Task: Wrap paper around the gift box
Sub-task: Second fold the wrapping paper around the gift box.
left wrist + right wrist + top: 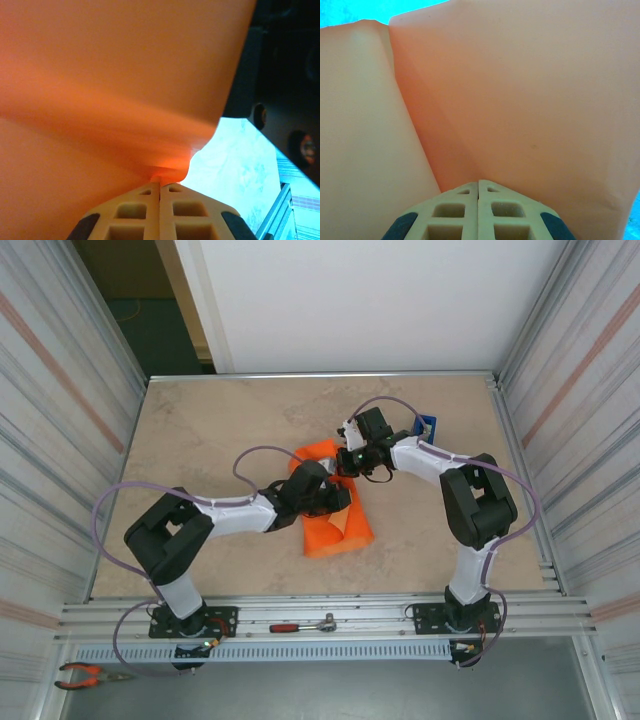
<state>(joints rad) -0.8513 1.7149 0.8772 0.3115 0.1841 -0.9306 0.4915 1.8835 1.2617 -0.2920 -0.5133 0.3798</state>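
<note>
paper: bright orange matte paper sheet (pixel 338 532) folded into a loose bundle mid-way across the beige table (pixel 200 440) | inside folds: cannot tell | left gripper (pixel 160 184): clamped on its puckered edge | right gripper (pixel 478 182): pinching a crease | blue dispenser (pixel 428 426): just beside right arm

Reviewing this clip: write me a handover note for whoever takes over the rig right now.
The left gripper is shut, pinching a fold of the paper.
The right gripper is shut, apparently pinching the paper too.
The paper lies bunched and partly folded over in the middle of the table. Whether the box is inside, I cannot tell.
A blue tape dispenser stands far right.
Done: first folds. Left: probably tightening the wrap, closing the ends and taping.
</note>
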